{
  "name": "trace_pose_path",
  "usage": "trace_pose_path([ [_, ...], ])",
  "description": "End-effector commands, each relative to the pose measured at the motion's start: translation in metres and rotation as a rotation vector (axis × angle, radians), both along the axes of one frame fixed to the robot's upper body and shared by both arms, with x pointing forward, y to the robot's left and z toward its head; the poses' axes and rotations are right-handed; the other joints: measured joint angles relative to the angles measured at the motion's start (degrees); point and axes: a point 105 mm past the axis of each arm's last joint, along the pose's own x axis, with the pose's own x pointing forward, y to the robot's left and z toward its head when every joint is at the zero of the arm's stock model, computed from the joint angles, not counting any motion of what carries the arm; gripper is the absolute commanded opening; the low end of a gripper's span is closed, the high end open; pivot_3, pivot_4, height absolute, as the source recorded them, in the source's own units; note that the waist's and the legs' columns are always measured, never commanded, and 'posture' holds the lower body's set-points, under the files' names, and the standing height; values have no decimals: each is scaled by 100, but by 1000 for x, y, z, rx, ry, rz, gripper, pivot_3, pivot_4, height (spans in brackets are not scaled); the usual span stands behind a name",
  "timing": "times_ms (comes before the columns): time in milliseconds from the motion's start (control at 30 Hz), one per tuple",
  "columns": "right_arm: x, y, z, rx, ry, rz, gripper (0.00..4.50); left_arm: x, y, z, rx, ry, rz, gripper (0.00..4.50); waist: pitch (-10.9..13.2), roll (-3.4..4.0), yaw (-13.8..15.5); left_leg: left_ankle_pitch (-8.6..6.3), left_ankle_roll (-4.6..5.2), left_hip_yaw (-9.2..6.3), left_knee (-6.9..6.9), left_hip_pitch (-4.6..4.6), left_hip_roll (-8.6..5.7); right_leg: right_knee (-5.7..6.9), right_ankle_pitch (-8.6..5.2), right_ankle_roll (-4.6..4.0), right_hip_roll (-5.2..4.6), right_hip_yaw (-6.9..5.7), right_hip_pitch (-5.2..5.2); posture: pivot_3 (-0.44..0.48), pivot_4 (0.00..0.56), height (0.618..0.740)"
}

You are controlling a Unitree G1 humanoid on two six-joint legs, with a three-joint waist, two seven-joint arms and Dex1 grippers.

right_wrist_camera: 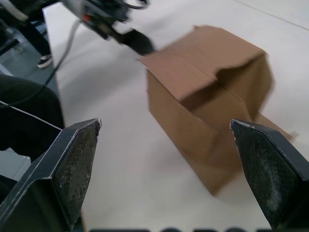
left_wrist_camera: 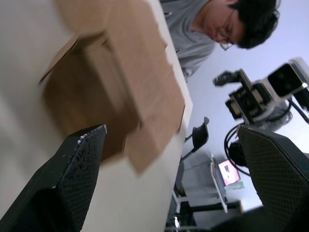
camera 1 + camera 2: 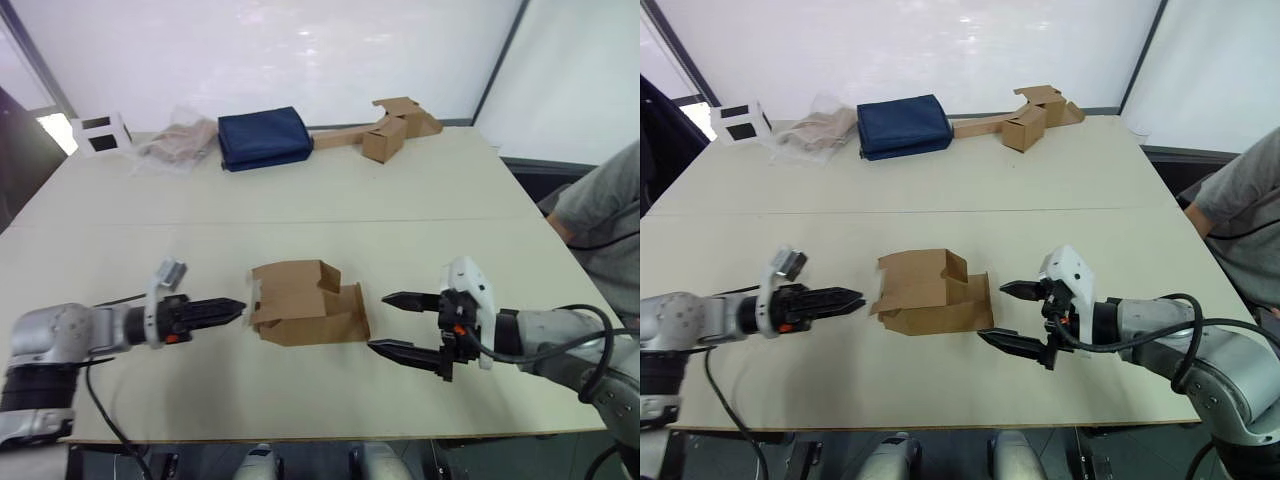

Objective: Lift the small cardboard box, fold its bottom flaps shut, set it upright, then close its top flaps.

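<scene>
The small cardboard box (image 3: 300, 302) lies on its side at the middle of the table's near half. Flaps at its right end stand open, and one flap (image 3: 352, 303) rests on the table. I cannot tell which end holds the bottom flaps and which the top flaps. My left gripper (image 3: 240, 309) is open just left of the box, with its tips almost at the box's left edge. My right gripper (image 3: 392, 323) is open a short way right of the box, fingers spread wide and holding nothing. The right wrist view looks at the box (image 1: 212, 111) between its fingers.
Along the far edge lie a white cube (image 3: 100, 133), a plastic bag (image 3: 178, 145), a navy folded cloth (image 3: 263, 138) and a smaller brown box with loose cardboard (image 3: 385, 130). A person (image 3: 600, 210) sits at the table's right side.
</scene>
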Motion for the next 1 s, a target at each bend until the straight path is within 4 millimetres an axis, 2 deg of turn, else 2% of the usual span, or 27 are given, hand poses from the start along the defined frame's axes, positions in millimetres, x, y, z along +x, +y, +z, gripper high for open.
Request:
trace_pose_path([
  [33, -9, 8, 5, 14, -18, 20, 4500, 10, -7, 5, 7, -33, -12, 4459, 0, 0, -22, 0, 0, 0, -1, 0, 0, -1, 0, 0, 0, 0, -1, 0, 150, 740],
  [367, 0, 5, 9, 14, -27, -20, 4500, 34, -36, 3, -33, -30, -101, 4459, 0, 0, -44, 0, 0, 0, -3, 0, -2, 1, 0, 0, 3, 0, -2, 0, 150, 740],
  [633, -2, 0, 9, 0, -36, -45, 4500, 34, -50, 7, -81, -17, -149, 4459, 0, 0, -49, 0, 1, -1, -3, -1, -2, 0, 0, 0, 4, 1, -4, 0, 150, 740],
  [767, -3, 1, 8, 1, -37, -47, 4500, 40, -53, 10, -119, 11, -106, 3384, 0, 0, -40, 0, 1, -1, -1, -2, -2, 1, 0, 0, 2, 1, -3, 0, 150, 740],
  [833, -3, 1, 7, 0, -38, -48, 4500, 39, -54, 10, -119, 3, -112, 2516, 0, 0, -47, 0, 1, -1, -1, -2, -2, 0, 0, 0, 3, 0, -3, 0, 150, 740],
  [900, -3, 1, 5, -3, -29, -49, 4500, 39, -57, 14, -133, -8, -113, 1848, 0, 0, -53, 0, 1, -1, -2, -2, -2, 0, 0, 0, 3, 1, -4, 0, 150, 740],
  [933, -3, 1, 5, 1, -24, -47, 4500, 39, -58, 15, -137, -7, -112, 1340, 0, 0, -49, 0, 1, -1, -3, -2, -2, 0, 0, 0, 4, 1, -5, 0, 150, 740],
  [967, -4, 1, 4, 7, -19, -44, 4500, 37, -59, 16, -141, -8, -119, 1040, 0, 0, -48, 0, 1, -2, -3, -2, -2, 0, 0, 0, 4, 0, -4, 0, 150, 740],
  [1000, -4, 2, 4, 10, -17, -42, 4500, 34, -59, 16, -140, -12, -129, 507, 0, 0, -48, 0, 1, -2, -3, -2, -2, 1, 0, 0, 3, 1, -4, 0, 150, 740],
])
